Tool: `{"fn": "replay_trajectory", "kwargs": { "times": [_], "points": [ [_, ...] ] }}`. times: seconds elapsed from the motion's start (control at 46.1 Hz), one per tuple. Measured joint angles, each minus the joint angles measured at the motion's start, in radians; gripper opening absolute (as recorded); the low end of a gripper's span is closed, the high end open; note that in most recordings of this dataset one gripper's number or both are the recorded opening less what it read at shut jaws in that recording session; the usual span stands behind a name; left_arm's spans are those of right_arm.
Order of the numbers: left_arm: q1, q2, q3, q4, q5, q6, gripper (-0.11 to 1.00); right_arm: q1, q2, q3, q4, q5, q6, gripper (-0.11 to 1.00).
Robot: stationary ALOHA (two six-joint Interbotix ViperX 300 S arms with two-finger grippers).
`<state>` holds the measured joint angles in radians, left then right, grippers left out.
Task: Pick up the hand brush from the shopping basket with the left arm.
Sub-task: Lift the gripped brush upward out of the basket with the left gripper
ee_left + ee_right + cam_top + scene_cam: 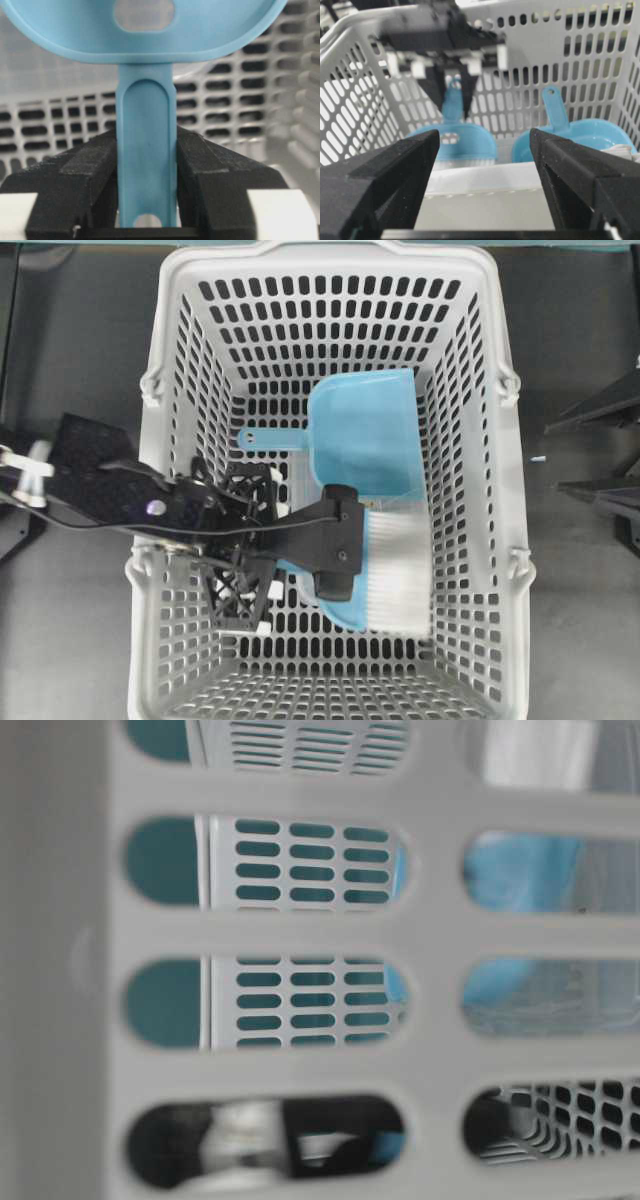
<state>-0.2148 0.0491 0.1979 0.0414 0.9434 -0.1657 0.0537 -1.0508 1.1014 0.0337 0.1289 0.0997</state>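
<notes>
The hand brush [385,570] is small and light blue, with a half-round body, a thin handle [147,165] pierced by a hole near its end, and a wide fan of white bristles [400,575]. It lies inside the shopping basket [505,490], a large light-grey rectangular basket whose walls and floor are perforated with oval slots. In the overhead view its bristles spread toward the basket's right wall. The left arm [110,490], black with lattice-patterned fingers, reaches over the left wall, and its gripper [147,200] is clamped on the brush's handle, one finger on each side.
</notes>
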Motion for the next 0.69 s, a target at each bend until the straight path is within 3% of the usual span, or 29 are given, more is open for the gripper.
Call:
{"fn": "replay_trajectory", "kwargs": {
  "times": [0.217, 0.39, 0.694],
  "points": [
    [-0.002, -0.06, -0.173, 0.0, 0.121, 0.008, 0.27, 0.0, -0.018, 0.003, 0.0, 0.0, 0.0, 0.7],
    [0.02, -0.115, -0.288, 0.0, 0.198, 0.061, 0.27, 0.0, -0.025, 0.005, 0.0, 0.0, 0.0, 0.7],
    [0.057, -0.163, -0.334, 0.0, 0.202, 0.098, 0.27, 0.0, -0.025, 0.008, 0.002, 0.0, 0.0, 0.7]
  ]
}}
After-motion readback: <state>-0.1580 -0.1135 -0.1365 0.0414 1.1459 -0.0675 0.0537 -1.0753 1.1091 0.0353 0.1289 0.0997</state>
